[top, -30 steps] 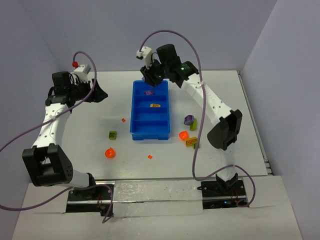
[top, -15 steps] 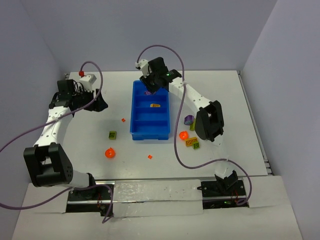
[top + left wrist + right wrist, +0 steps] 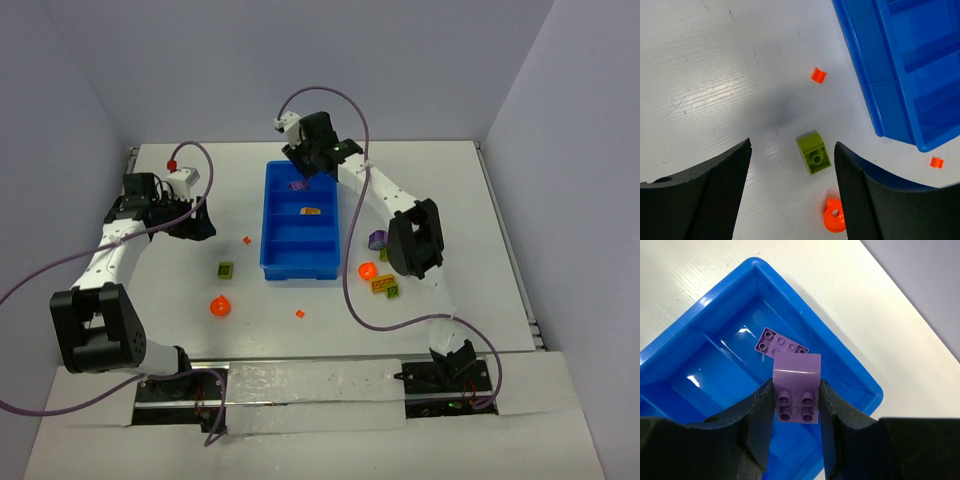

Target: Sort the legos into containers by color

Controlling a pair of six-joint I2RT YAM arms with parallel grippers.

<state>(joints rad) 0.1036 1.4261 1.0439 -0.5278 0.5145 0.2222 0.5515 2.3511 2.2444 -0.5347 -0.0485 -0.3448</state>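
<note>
My right gripper point(image 3: 796, 386) is shut on a purple lego point(image 3: 796, 369) and holds it above the far compartment of the blue tray point(image 3: 861, 376). A flat purple lego point(image 3: 781, 344) lies in that compartment. In the top view the right gripper point(image 3: 305, 165) is over the tray's point(image 3: 268, 232) far end, and a yellow-orange piece point(image 3: 311, 211) lies in the second compartment. My left gripper point(image 3: 792, 150) is open, above the table, behind and left of a lime green lego point(image 3: 814, 152). A round orange lego point(image 3: 834, 216) lies just nearer.
Small orange pieces lie left of the tray point(image 3: 818, 75) and near its front corner point(image 3: 936, 162). Right of the tray lie a purple piece point(image 3: 377, 239), a round orange one point(image 3: 366, 270), a yellow-orange one point(image 3: 382, 283) and green ones point(image 3: 392, 291).
My left gripper has moved down and nearer, towards the lime green lego. My right gripper has shifted slightly over the tray's far compartment, still holding the purple lego.
</note>
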